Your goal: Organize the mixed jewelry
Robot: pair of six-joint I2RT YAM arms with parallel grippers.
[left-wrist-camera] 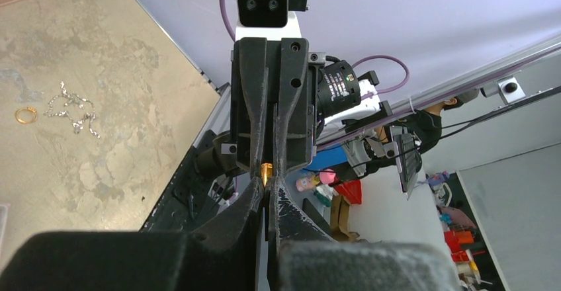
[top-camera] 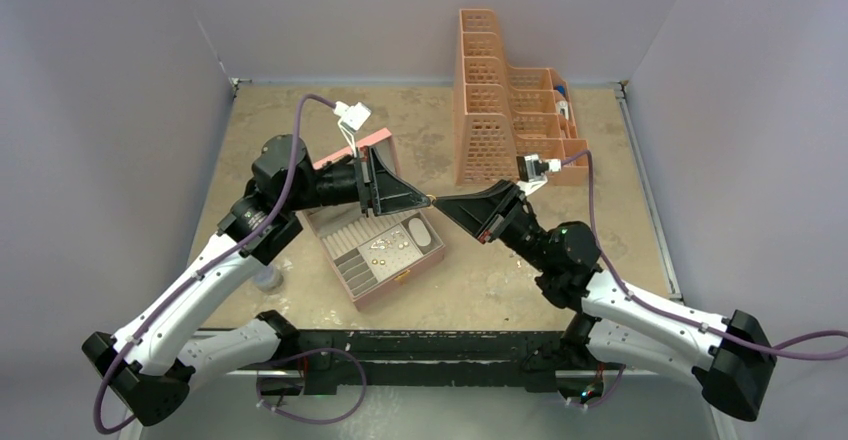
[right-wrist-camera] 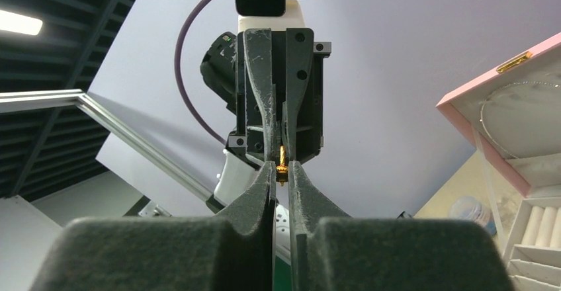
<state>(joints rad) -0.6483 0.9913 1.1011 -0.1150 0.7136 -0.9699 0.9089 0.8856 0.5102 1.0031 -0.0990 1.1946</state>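
My left gripper [top-camera: 427, 198] and right gripper [top-camera: 441, 202] meet tip to tip in the air above the open pink quilted box [top-camera: 405, 277]. A tiny coppery-gold ring [top-camera: 433, 199] sits between them. In the left wrist view the left gripper [left-wrist-camera: 268, 180] is nearly closed, with the ring [left-wrist-camera: 266, 170] at its tips. In the right wrist view the right gripper [right-wrist-camera: 282, 170] pinches the ring [right-wrist-camera: 282, 165], whose band runs up between the left fingers. Several small pieces [top-camera: 385, 248] lie in the box tray. A gold ring [left-wrist-camera: 26, 114] and a silver chain [left-wrist-camera: 71, 111] lie on the table.
A tall orange mesh organizer [top-camera: 500, 110] stands at the back right. A small clear round container [top-camera: 267, 278] sits by the left arm. The box's raised lid [right-wrist-camera: 509, 125] and its ring rolls [right-wrist-camera: 539, 228] show at the right of the right wrist view.
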